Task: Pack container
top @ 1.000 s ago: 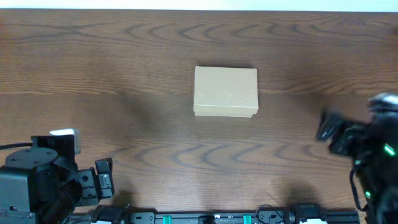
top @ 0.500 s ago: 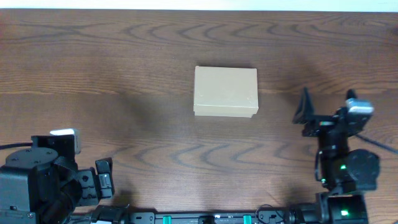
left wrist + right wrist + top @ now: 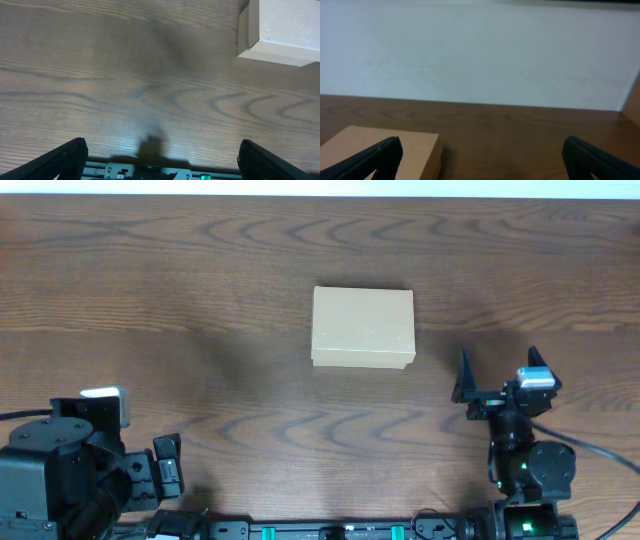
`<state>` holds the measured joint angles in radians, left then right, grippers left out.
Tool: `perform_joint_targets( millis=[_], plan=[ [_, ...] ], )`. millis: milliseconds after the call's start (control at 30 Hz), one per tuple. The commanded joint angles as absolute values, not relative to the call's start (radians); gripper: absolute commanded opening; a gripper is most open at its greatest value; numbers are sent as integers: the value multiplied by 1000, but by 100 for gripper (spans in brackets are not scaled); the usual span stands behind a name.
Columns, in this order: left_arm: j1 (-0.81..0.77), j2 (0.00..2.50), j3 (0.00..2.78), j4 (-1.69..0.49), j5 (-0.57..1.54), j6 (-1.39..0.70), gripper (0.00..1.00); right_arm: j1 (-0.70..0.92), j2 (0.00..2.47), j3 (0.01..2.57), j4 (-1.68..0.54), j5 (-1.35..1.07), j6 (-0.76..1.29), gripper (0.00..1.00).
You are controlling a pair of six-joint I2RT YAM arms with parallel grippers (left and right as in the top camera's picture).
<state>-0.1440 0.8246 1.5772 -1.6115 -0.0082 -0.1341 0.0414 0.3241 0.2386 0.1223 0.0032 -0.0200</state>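
The container (image 3: 363, 327) is a small tan cardboard box, closed, standing at the middle of the table. It also shows in the left wrist view (image 3: 285, 30) at the top right and in the right wrist view (image 3: 415, 150) at the lower left. My left gripper (image 3: 168, 463) is open and empty at the front left, far from the box; its fingers spread wide in its wrist view (image 3: 160, 160). My right gripper (image 3: 497, 375) is open and empty, to the right of and nearer than the box, not touching it; it also shows in its wrist view (image 3: 482, 157).
The dark wooden table (image 3: 200, 300) carries only the box. A white wall (image 3: 480, 55) stands behind the table's far edge. A rail with green lights (image 3: 330, 530) runs along the front edge between the arm bases.
My right arm has swung in from the far right edge toward the left and now sits just right of the box, fingers pointing away. The left arm and the box have not moved.
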Motion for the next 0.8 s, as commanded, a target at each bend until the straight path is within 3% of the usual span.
perform_joint_targets(
  millis=[0,767],
  plan=[
    [-138,826,1575,-1689,-26,-135,95,40,278,182,149,-5,-43,99],
    [-138,826,1575,-1689,-26,-136,95,40,125,20,172,-5,-54,99]
  ],
)
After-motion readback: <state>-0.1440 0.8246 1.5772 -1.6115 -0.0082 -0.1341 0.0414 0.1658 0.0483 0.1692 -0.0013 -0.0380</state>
